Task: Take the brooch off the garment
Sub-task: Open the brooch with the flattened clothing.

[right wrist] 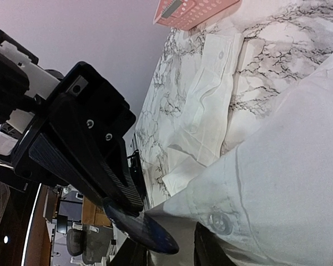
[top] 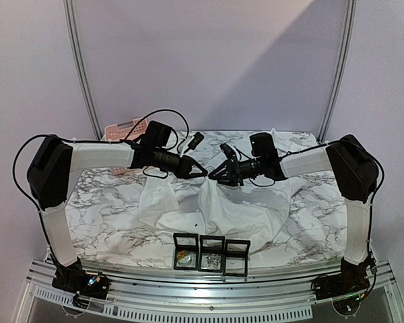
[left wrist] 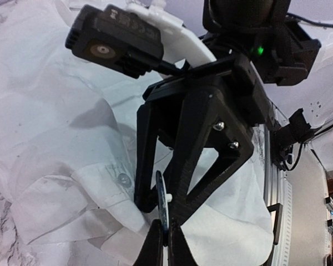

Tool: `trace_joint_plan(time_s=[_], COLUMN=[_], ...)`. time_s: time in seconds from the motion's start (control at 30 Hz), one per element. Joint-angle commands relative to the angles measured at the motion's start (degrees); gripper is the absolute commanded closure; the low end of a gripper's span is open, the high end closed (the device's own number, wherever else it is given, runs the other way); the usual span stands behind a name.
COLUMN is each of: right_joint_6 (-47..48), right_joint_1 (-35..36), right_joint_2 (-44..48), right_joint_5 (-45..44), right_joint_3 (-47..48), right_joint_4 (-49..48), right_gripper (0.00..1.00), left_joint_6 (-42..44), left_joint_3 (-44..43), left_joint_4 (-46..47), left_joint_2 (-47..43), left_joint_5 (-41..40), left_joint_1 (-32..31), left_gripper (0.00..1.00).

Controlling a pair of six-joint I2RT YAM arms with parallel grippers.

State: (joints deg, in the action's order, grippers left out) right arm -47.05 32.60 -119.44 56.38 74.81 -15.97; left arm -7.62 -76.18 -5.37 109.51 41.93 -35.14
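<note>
Your desk [top: 114, 208] has a white marble pattern with grey veins, and the garment [top: 239, 208] lies crumpled across its middle, white on white. One part spreads toward the near edge, where it reaches three black-framed cases [top: 211, 254] standing side by side. A pink basket [top: 123, 129] sits at the far left corner, well apart from the work. Behind the desk you see a plain pale wall [top: 209, 60] with two slim metal posts [top: 81, 67] rising along it. A ribbed aluminium rail [top: 209, 296] runs along the near edge, between the two arm bases.

Both arms reach inward and meet tip to tip above the centre of the garment. Your left tool [top: 203, 173] is pressed together on the brooch [right wrist: 147, 235], a dark blue disc held by its edge. Your right tool [top: 214, 173] is spread, with its fingers [right wrist: 208, 249] on either side of the disc. From the wrist views you cannot tell whether they touch it.

The brooch hangs just beside a folded band of the garment that carries a pale button [right wrist: 219, 221]. Whether its pin is in the cloth cannot be made out.
</note>
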Motion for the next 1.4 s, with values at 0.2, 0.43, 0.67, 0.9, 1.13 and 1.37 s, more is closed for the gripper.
trace_joint_plan(time_s=[0.2, 0.43, 0.67, 0.9, 1.13, 1.37], right_joint_6=[7.8, 12.1, 17.9, 18.8, 18.9, 19.7], right_joint_1=[-1.9, -1.9, -1.5, -0.8, -0.2, 0.6], right_joint_2=[13.2, 17.6, 17.5, 16.6, 14.0, 12.8], right_joint_5=[-5.9, -5.8, -4.0, 0.3, 1.6, 1.8], right_joint_3=[-11.1, -14.0, -15.9, -15.5, -14.0, -12.3], right_joint_4=[-12.1, -13.1, -11.8, -12.1, -11.4, -9.8], right_gripper=[0.45, 0.35, 0.33, 0.37, 0.48, 0.59], left_joint_6=[-0.8, -1.4, -2.7, -3.2, -3.4, -3.8], left_joint_3=[-2.0, -1.8, -1.6, -1.6, -1.6, -1.6], left_joint_4=[-0.6, 0.3, 1.9, 2.3, 2.5, 2.8], left_joint_2=[-0.9, -1.0, -0.9, -0.7, -0.6, -0.7], left_joint_5=[10.6, 12.1, 14.9, 15.6, 15.8, 15.9], left_joint_1=[-1.0, -1.0, -1.0, -1.0, -1.0, -1.0], left_gripper=[1.0, 1.0, 1.0, 1.0, 1.0, 1.0])
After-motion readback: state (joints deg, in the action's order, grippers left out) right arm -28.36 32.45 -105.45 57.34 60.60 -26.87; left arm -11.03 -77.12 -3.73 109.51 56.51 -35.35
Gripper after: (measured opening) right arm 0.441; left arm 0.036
